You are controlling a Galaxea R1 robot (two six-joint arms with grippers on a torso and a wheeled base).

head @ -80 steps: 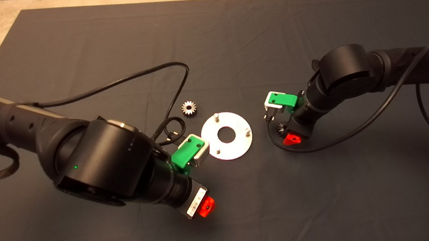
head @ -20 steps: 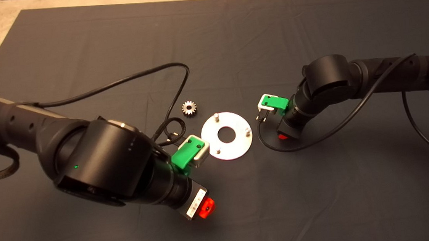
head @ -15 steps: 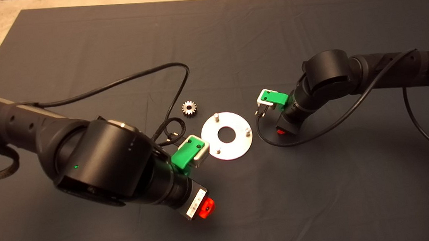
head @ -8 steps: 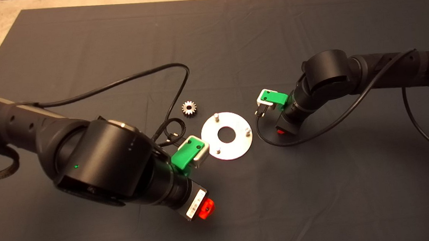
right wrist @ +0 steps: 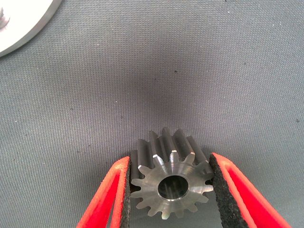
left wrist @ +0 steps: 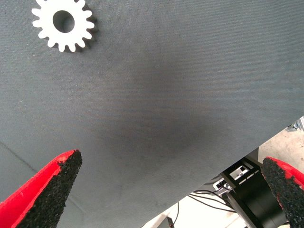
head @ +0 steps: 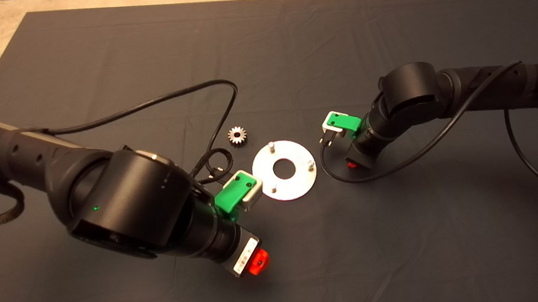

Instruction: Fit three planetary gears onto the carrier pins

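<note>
A small shiny silver spur gear with pointed teeth and a round centre bore (right wrist: 171,185) sat squeezed between the right gripper's (right wrist: 170,190) two black pads, teeth touching both sides, so that claw was clenched on it, just above the dark grey mat (head: 290,48) and just beside the flat silver disc (head: 284,170). That disc carried three short upright silver pegs (head: 271,146), all bare, evenly spaced around its round central hole. A second silver gear (head: 237,135) lay flat on the mat near the disc's far left rim. The left gripper (left wrist: 166,190) hung over the mat near the disc's left edge, fingers spread wide and holding nothing, with another pale toothed gear (left wrist: 63,23) lying flat well beyond its tips.
</note>
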